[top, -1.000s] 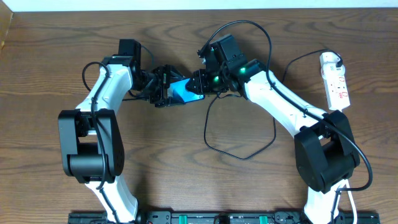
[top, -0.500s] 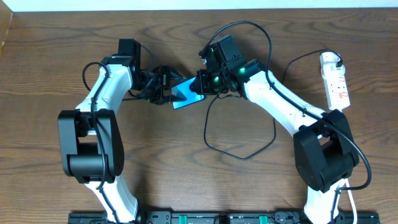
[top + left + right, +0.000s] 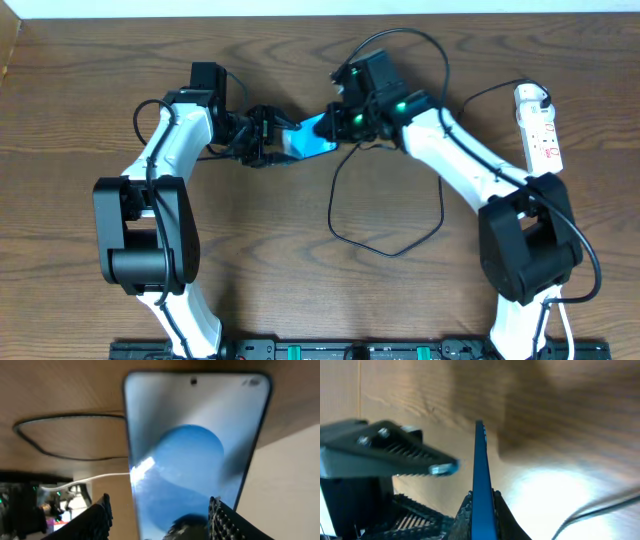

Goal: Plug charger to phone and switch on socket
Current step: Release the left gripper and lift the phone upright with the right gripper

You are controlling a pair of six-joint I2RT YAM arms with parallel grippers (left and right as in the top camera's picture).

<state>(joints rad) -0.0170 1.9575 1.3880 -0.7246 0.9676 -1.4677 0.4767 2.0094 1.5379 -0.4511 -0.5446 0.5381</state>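
Blue-lit phone (image 3: 312,143), tilted, over mid-tabletop (image 3: 250,260). Left fingers (image 3: 103,512) part open at one end, not gripping it; pinched edge-on between right fingers (image 3: 462,519) at the other end. Black charger (image 3: 331,210) looped loose on the wood nearby. Socket (image 3: 538,125) well apart, far right.

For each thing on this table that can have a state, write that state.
phone: screen lit, held by right pincer only
left pincer: part open
right pincer: shut on phone
charger: loose loop on table, tip hidden
socket: switch position unreadable
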